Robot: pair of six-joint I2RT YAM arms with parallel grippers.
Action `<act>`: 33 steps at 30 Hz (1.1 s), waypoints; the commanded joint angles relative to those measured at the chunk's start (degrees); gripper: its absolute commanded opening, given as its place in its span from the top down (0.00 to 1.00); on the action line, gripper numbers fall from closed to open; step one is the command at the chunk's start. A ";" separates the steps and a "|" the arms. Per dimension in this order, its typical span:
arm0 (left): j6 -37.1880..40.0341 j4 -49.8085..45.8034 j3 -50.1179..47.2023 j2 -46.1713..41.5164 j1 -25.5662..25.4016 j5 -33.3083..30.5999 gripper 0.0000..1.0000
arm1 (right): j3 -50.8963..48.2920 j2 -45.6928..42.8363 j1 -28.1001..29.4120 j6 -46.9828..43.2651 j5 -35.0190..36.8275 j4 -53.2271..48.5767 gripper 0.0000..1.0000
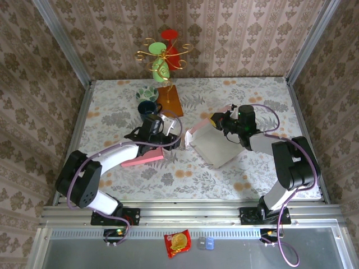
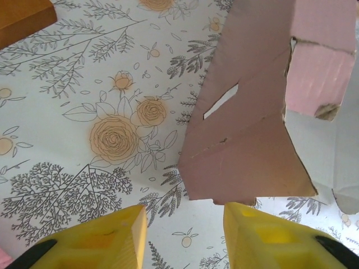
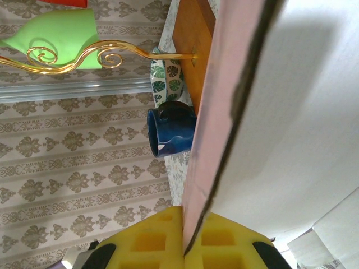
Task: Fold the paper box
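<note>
Your right jaws pinch the paper box (image 1: 216,147) edge, likely anchoring it; left jaws half-open, empty, facing the flap (image 2: 241,145) to fold.

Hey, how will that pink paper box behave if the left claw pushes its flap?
The paper box looks like thin sheet, so it probably flexes rather than resists. Its flap shows creases and should hinge there. Pinched at one edge by the right claw, it likely stays in place.
</note>
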 commanded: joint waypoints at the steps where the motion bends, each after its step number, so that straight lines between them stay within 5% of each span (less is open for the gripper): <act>1: 6.26 4.30 -0.33 1.64 -0.64 1.75 0.58 | 0.16 0.16 -0.21 -1.73 -0.46 -3.58 1.00; 12: 14.40 2.89 5.35 7.26 -3.85 1.69 0.55 | 0.07 0.17 0.02 -0.90 -0.20 -3.40 1.00; 33: 16.43 3.67 9.79 11.67 -5.05 0.77 0.64 | 0.76 -0.26 0.48 -0.54 -0.18 -4.35 1.00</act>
